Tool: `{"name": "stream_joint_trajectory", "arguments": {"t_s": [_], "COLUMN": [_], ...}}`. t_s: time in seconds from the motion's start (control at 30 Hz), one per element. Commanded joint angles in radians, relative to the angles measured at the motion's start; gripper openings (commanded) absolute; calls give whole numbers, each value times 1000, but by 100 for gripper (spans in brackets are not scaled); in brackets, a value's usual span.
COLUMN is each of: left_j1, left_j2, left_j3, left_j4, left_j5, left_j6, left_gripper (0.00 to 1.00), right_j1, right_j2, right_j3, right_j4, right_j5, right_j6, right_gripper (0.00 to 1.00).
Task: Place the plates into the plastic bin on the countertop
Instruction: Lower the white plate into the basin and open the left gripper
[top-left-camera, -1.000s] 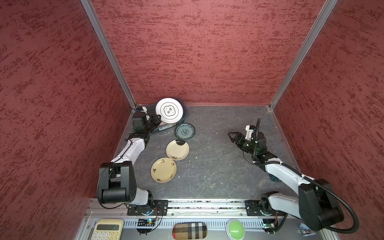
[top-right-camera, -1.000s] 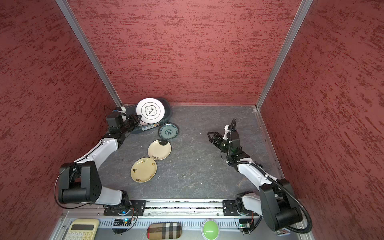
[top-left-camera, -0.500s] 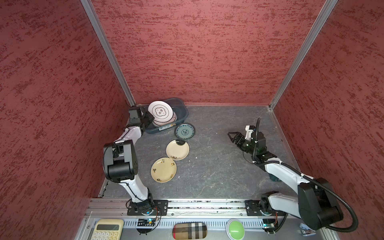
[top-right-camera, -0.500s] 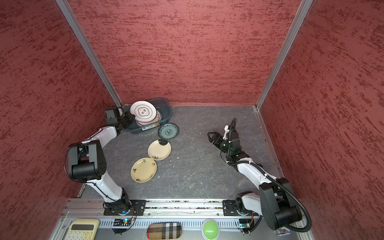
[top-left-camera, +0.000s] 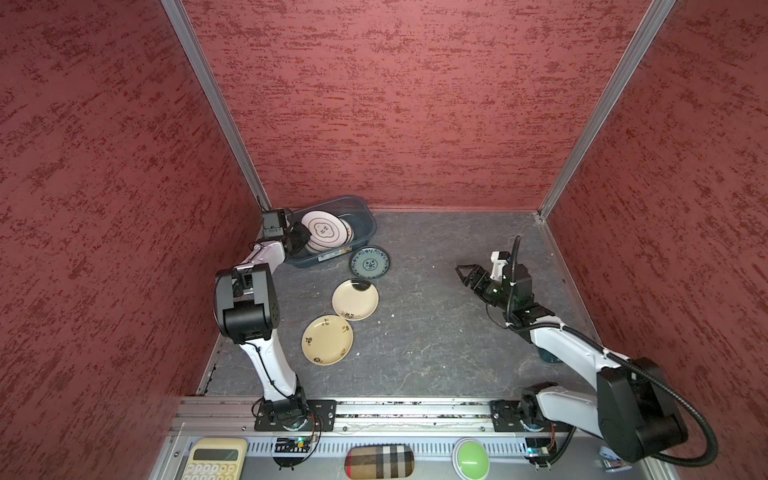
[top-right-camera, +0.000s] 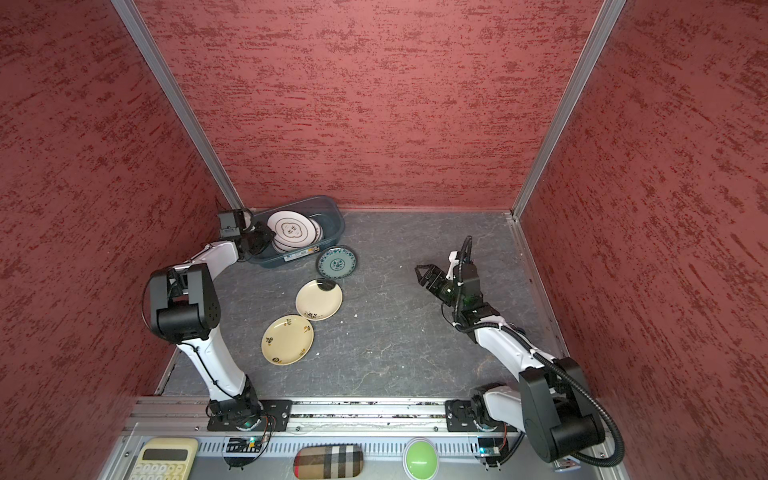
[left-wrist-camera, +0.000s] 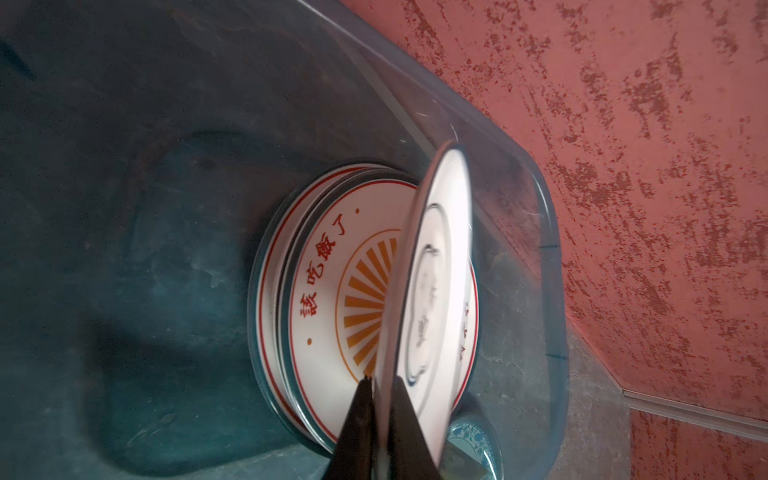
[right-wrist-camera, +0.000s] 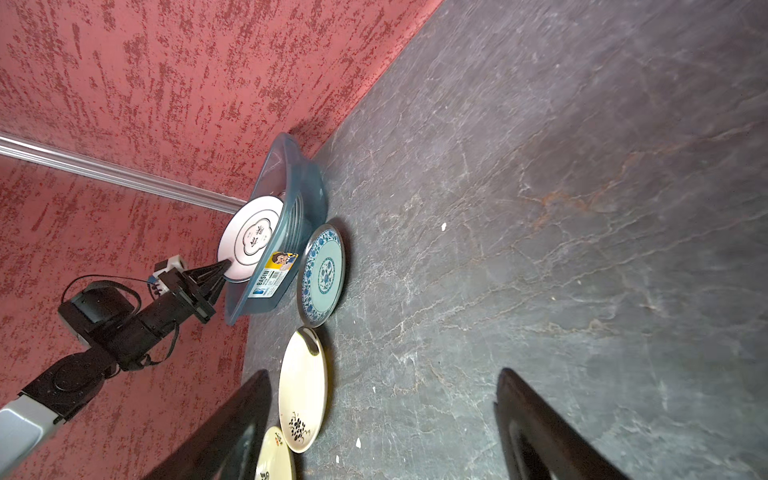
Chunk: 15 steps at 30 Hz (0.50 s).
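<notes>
The white plate (top-left-camera: 324, 227) with its thin dark rim and a cloud-shaped outline in the middle sits over the plastic bin (top-left-camera: 360, 226), tilted, not flat. The left gripper (left-wrist-camera: 380, 382) is clamped on its near edge: in the left wrist view the two black fingers (left-wrist-camera: 357, 428) pinch the rim between them. Under it, inside the bin, lies a stack of plates (left-wrist-camera: 320, 282), the top one white with red characters and an orange sunburst. From the right wrist view the held plate (right-wrist-camera: 249, 237) dips partly behind the bin's labelled wall (right-wrist-camera: 274, 270). I cannot tell whether it touches the stack.

The bin stands in the far left corner of the countertop (top-left-camera: 436, 332), close to the red walls. Just beside its labelled side, on the stone, lies the teal-patterned plate (top-left-camera: 369, 262). It is very near the bin, though I cannot tell whether they touch. Nearer the front lies a cream-yellow plate (top-left-camera: 355, 299) with a small dark sprig, and next to it, closer still to the rail, a second cream-yellow plate (top-left-camera: 327, 339); the two are nearly touching.

Well apart from all this, on the right side, the right gripper (top-left-camera: 464, 276) hangs above bare countertop with its fingers spread wide and nothing between them, pointing toward the plates.

Along the front rail sit a pale yellow calculator (top-left-camera: 214, 459), a plaid case (top-left-camera: 379, 461) and a green button (top-left-camera: 471, 459).
</notes>
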Motion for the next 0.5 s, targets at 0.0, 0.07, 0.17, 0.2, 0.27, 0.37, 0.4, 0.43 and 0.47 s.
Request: {"name": "stream_joint_trajectory", "arguments": {"t_s": [0.0,0.07,0.17,0.2,0.27,0.37,0.4,0.43,0.47], "left_j1": [-2,-5,-5,-7,-10,-16,-16,-16,-16], "left_j2": [19,26,36,41,51,66,69,72,77], "left_j3": [41,46,56,62,79,98,102,107,114], "left_j4": [-20,-28,-43,-51,-71,-95,-102,-110,-118], "left_j5": [27,26,24,25,21,15,13,9,9], "left_j6": [47,59,64,70,80,96,99,101,108], "left_gripper": [13,14,30,35,51,65,72,76,86], "right_j1": [4,4,3,4,3,4,4,4,4], "right_j2": [-7,-12,-21,-23,-27,-28,-28,-29,-30], "right_j3": [9,13,16,16,16,14,13,12,12], "right_j4": [-25,-41,-54,-58,-62,-68,-70,-70,-73], "right_j5": [25,37,48,50,54,61,62,62,64], "right_j6": [-27,-36,-43,-45,-45,-42,-42,-41,-40], "right_gripper": [85,85,85,85,85,85,85,85,85]}}
